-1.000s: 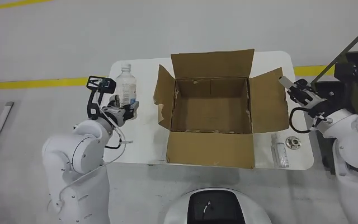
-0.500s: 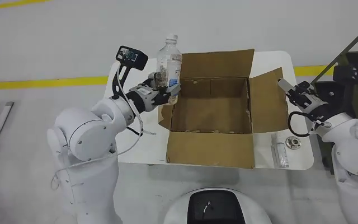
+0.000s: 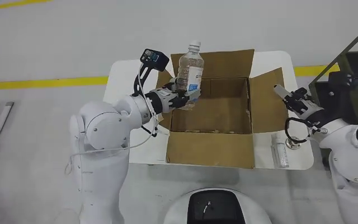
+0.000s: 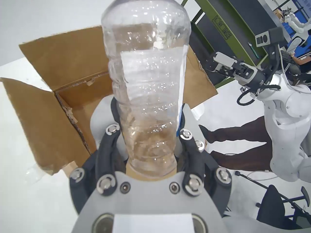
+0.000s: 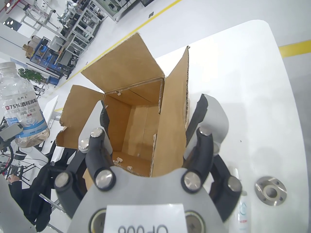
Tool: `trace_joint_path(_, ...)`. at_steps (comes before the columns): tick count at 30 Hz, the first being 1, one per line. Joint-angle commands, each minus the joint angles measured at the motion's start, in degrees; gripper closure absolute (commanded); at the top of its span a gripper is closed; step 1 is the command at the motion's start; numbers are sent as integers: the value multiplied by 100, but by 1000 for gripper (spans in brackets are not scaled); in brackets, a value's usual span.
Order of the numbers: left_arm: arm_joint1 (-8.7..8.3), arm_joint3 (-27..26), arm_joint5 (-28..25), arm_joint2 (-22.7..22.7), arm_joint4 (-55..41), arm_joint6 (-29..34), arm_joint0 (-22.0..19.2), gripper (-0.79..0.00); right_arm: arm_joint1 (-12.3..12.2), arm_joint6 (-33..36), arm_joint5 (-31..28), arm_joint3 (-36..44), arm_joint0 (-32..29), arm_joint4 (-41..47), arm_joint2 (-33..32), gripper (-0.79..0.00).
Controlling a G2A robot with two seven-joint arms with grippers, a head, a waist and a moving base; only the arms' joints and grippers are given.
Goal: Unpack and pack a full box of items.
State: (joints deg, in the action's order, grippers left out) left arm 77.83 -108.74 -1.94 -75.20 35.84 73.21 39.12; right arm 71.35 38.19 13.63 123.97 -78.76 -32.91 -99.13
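The left gripper (image 3: 184, 99) is clamped round the base of a clear plastic bottle (image 3: 190, 73), holding it raised, cap up, over the left edge of the open cardboard box (image 3: 210, 150), whose flaps are folded outward. The right gripper (image 3: 292, 96) hangs just beyond the box's right flap, fingers spread wide with nothing between them. A smaller clear bottle (image 3: 279, 151) lies on the white table (image 3: 126, 75) near the box's front right corner, a round metal flange (image 3: 293, 143) just beside it

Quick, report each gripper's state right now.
Left gripper: closed, holding the clear bottle.
Right gripper: open, holding nothing.
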Motion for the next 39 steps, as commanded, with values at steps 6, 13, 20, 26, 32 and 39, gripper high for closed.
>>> trace_joint_path(6,0,0,0,0,0,0,0,0,-29,-73,-61,-48,-16,-190,109,-228)
trace_joint_path(13,39,289,-146,481,-207,-747,-55,0,-60,-71,-87,-124,74,-264,91,0)
trace_joint_path(20,183,1209,890,1385,-321,-785,-488,0,-86,-99,-34,-93,42,-263,7,0)
trace_joint_path(26,215,1706,1772,1702,-146,-469,-564,0,-103,-133,5,-41,-58,-247,-43,0)
trace_joint_path(32,230,1929,2139,1688,-520,-421,-390,0,-115,-162,4,-11,-86,-225,29,0)
trace_joint_path(39,231,1889,2096,1676,-562,-497,-402,0,-138,-145,-91,-54,76,-256,163,0)
